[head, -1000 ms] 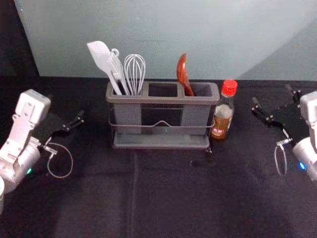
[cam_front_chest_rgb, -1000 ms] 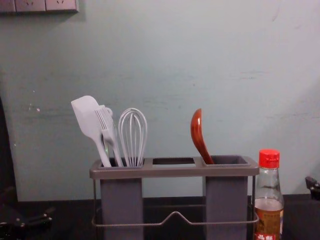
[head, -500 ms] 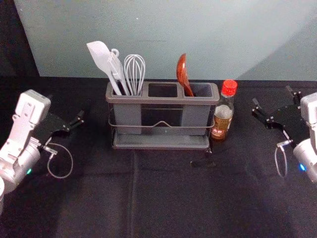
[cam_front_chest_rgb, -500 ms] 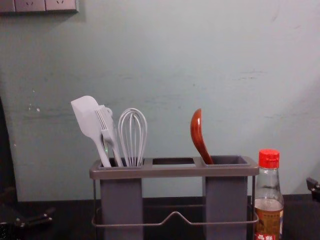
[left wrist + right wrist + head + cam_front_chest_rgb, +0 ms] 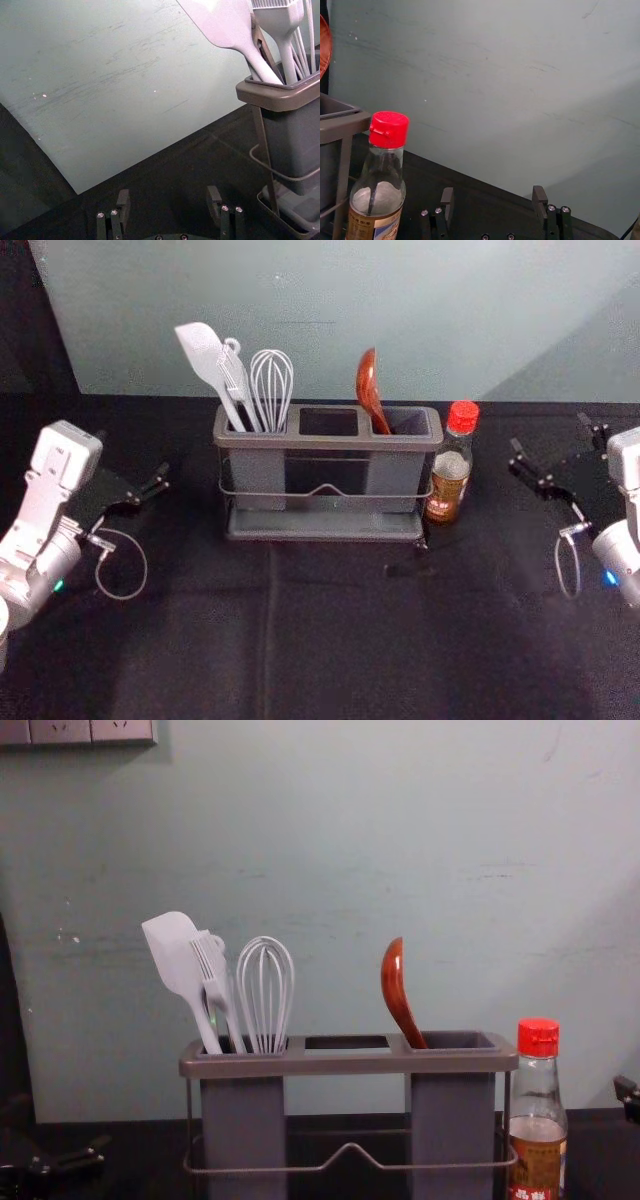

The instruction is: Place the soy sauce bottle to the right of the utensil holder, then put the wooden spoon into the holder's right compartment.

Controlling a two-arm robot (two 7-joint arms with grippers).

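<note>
"Where are the bottle [image 5: 449, 475] and spoon [image 5: 369, 390]?"

"Take twelve as towards the wall [image 5: 350, 320]. The bottle stands upright between three and four o'clock of the holder [image 5: 325, 443], just beside its edge; I can't tell if they touch. The spoon is in the right compartment, bowl up, its top tilting towards eleven."

"And out at nine?"

"The left end effector [image 5: 133, 454], spread wide, nothing in its grip, well apart from the holder."

"At three?"

"The right end effector [image 5: 550, 432], also wide and holding nothing, beyond the bottle."

"Any room to move?"

"Yes: open bench [image 5: 340, 640] lies between bottle and right end effector, and a broad stretch at six, in front of the holder."
</note>
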